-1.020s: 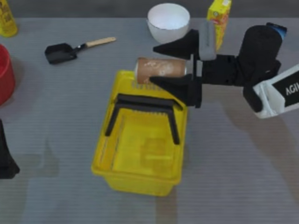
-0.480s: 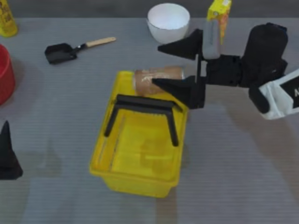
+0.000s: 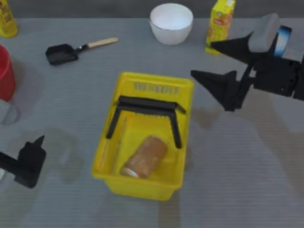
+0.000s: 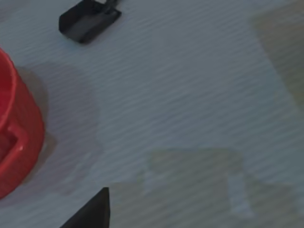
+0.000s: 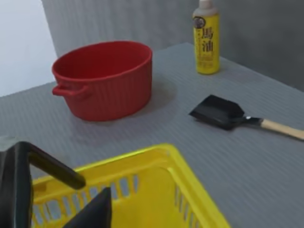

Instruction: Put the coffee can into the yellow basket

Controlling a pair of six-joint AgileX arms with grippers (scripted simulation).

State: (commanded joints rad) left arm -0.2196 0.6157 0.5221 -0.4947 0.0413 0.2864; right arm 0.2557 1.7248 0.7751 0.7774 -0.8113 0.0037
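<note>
Basket (image 3: 183,92) sits mid-table w/ black handle (image 3: 145,107) folded across it; can (image 3: 144,157) lies on its side inside, on the near part of the basket floor, slanted, pale end toward near-left. Right gripper (image 3: 223,64) hangs right of basket's far corner, fingers spread wide, holding nothing; left gripper (image 3: 28,159) is low at near-left edge, can't tell its fingers. Far side: red bucket (image 3: 5,73) at left, bowl (image 3: 171,22), carton (image 3: 222,23), yellow bottle (image 3: 7,19), scoop (image 3: 71,51).
</note>
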